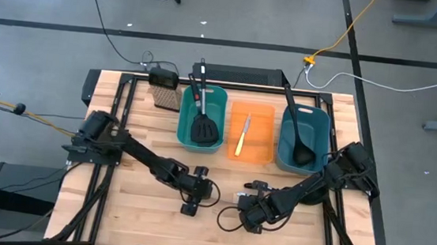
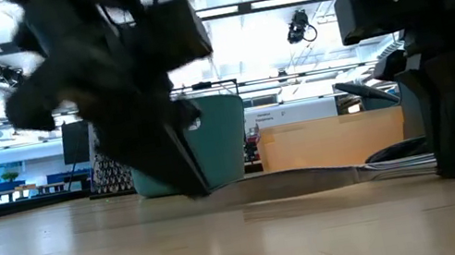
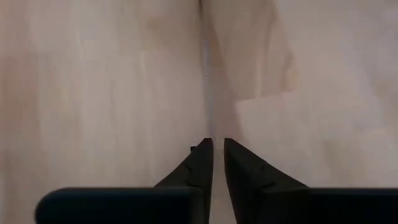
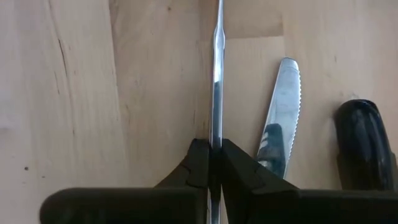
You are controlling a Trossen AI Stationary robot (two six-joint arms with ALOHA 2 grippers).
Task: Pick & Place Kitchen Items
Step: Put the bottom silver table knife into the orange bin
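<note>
Right gripper (image 4: 214, 163): my jaws are clamped on a slim silver table knife (image 4: 216, 74) at the near middle of the counter (image 1: 131, 210); the knife runs straight out between my fingertips, low over the wood.
Second knife (image 4: 281, 118): a serrated silver table knife lies flat on the counter just beside the one I hold, roughly parallel to it, with a rounded black handle (image 4: 364, 146) next to it on the far side.
Left gripper (image 3: 217, 163): my jaws are almost together with only a narrow slit between them, pointed down at bare wood near the counter's front centre, holding nothing; it sits close beside my right gripper.
Left teal bin (image 1: 216, 98): at the back of the counter, holding a black slotted spatula (image 1: 204, 127) whose silver-and-black handle sticks out over the far rim.
Orange bin (image 1: 261, 134): between the two teal bins, with the yellow-handled knife (image 1: 243, 136) lying inside.
Right teal bin (image 1: 320, 135): holds a long black ladle (image 1: 298, 121), its bowl at the near end and its handle reaching past the far rim.
Grater (image 1: 163, 92): metal sides with holes, black top, at the back of the counter just beside the left teal bin.
</note>
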